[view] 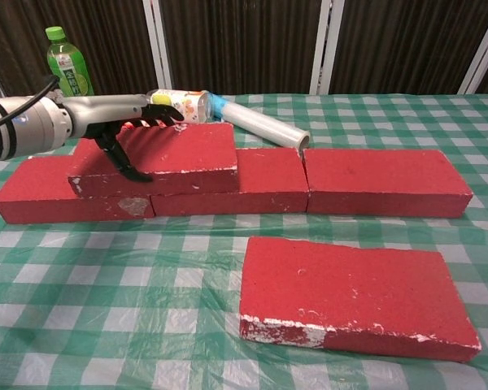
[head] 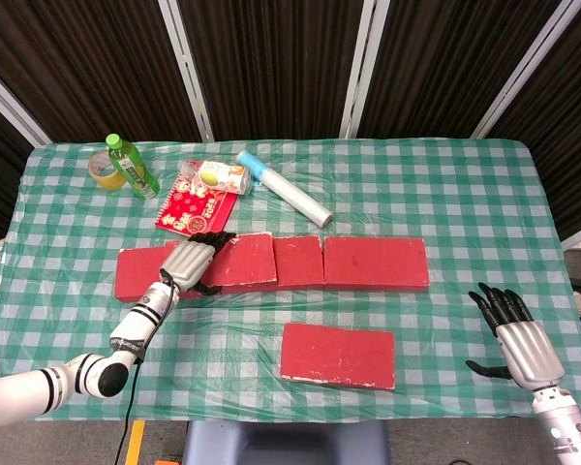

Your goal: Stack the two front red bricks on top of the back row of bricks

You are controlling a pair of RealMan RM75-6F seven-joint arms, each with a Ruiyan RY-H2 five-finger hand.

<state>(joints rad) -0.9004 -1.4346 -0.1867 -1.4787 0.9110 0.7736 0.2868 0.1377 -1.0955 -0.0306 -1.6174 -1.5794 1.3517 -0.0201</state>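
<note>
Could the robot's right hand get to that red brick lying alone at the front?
Probably yes. The right hand is open and holds nothing, and the front brick lies flat by itself with only bare tablecloth between them. Whether the arm reaches that far can't be judged.

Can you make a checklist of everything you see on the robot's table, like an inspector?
Surface: table under green checked cloth with clear plastic.
Job's things: stacked brick lies on the back row; front brick not yet stacked.
Clutter: green bottle, tape roll, can, red calendar, plastic roll.
Hands: left hand holds the stacked brick; right hand empty, fingers apart.
Cables: black cable on the left arm.
Surroundings: dark curtains.
</note>
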